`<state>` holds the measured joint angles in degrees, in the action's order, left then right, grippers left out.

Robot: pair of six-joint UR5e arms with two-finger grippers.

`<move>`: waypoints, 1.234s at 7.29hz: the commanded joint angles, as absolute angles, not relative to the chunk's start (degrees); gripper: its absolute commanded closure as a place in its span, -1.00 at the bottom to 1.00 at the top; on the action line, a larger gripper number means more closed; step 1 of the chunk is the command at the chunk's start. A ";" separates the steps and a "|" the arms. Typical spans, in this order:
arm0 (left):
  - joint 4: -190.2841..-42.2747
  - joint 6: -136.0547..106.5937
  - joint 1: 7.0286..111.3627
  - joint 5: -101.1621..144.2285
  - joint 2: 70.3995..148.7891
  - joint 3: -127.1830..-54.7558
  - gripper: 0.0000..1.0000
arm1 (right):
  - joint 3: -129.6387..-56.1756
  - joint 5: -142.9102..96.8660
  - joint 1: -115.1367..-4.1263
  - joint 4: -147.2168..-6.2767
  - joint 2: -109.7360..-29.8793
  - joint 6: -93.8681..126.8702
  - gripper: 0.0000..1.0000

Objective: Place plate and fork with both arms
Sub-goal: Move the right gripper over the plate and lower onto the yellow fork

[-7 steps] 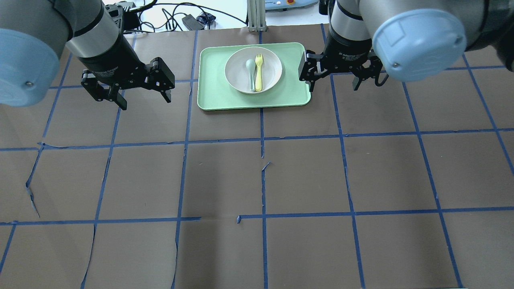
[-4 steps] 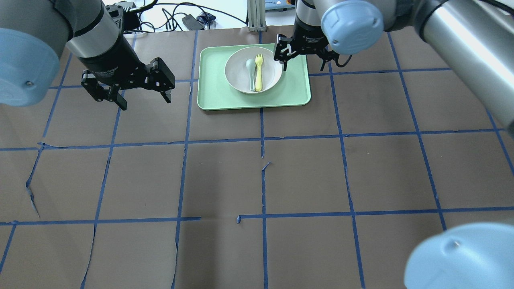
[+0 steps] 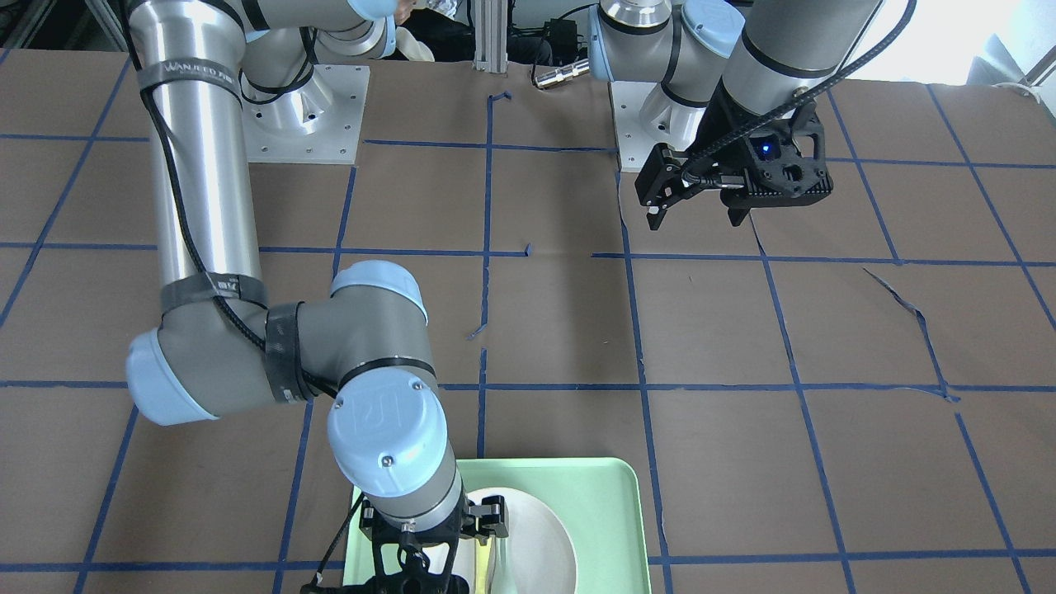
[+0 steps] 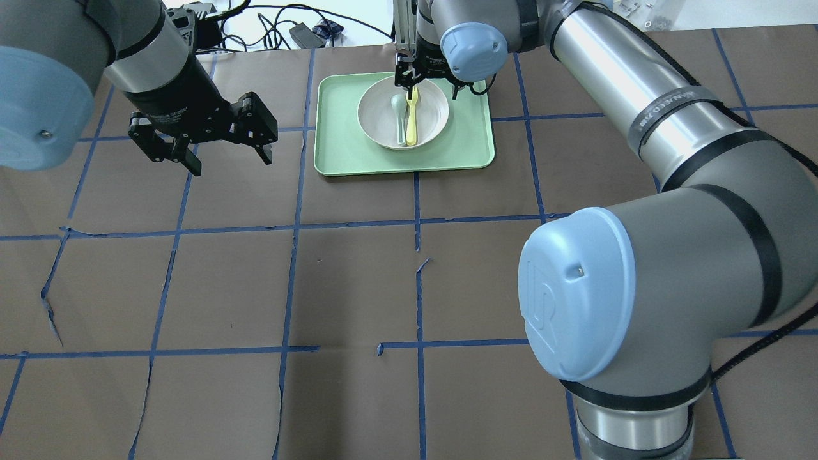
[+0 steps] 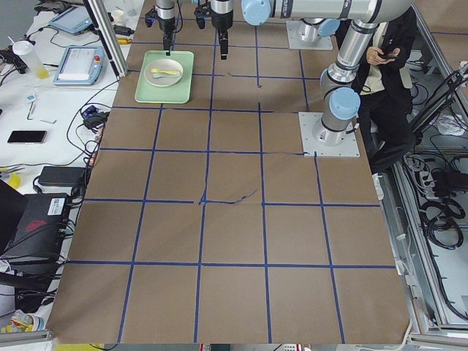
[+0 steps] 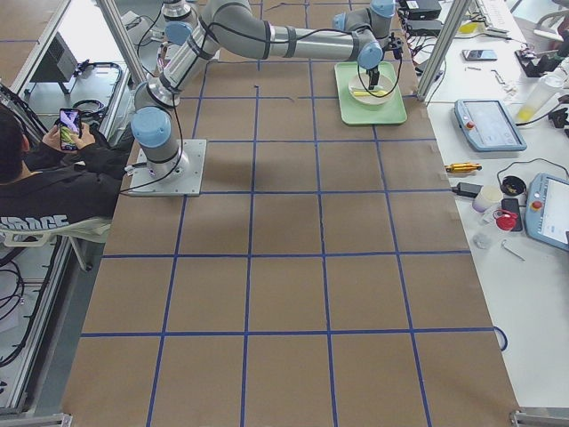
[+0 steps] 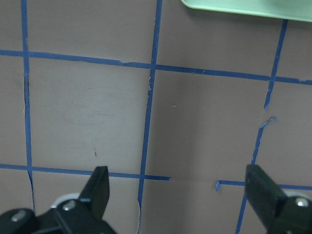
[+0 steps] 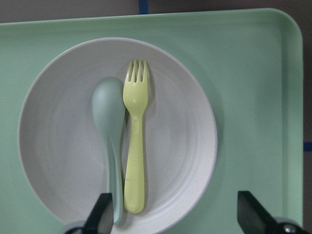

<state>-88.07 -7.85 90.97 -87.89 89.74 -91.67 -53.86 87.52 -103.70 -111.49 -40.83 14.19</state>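
The off-white plate (image 4: 431,121) sits in the mint-green tray (image 4: 473,150) at the table's far middle. The pale-yellow fork (image 4: 412,121) lies in the plate, tines away from me, with a grey-green spoon (image 4: 399,112) touching its left side. My right gripper (image 4: 427,86) is open and empty above the plate's far part. Its wrist view shows the plate (image 8: 180,146), fork (image 8: 135,146) and spoon (image 8: 109,112) between the fingers of the right gripper (image 8: 176,217). My left gripper (image 4: 227,156) is open and empty above bare table, left of the tray.
An aluminium post (image 4: 402,25) stands just behind the tray, with cables (image 4: 275,29) beyond the table's far edge. The tray's corner shows at the top of the left wrist view (image 7: 243,6). A seated person (image 5: 384,66) is beside the robot bases.
My right arm has swung left, from beside the tray's right edge to above the plate, its gripper staying open. The left arm has not moved.
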 commanded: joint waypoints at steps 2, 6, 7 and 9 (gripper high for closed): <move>-88.07 -7.82 90.97 -87.89 89.74 -91.67 -1.00 | -51.15 87.37 -104.76 -114.96 -35.78 15.20 -0.42; -88.07 -7.74 90.88 -87.89 89.74 -91.58 -1.00 | -51.94 87.63 -105.38 -114.87 -34.89 15.21 -0.40; -88.07 -7.73 90.88 -87.80 89.74 -91.58 -1.00 | -52.73 87.71 -105.38 -114.96 -35.07 15.12 -0.32; -88.07 -7.82 90.88 -87.89 89.74 -91.58 -1.00 | -53.35 87.71 -105.38 -114.96 -34.72 15.03 -0.22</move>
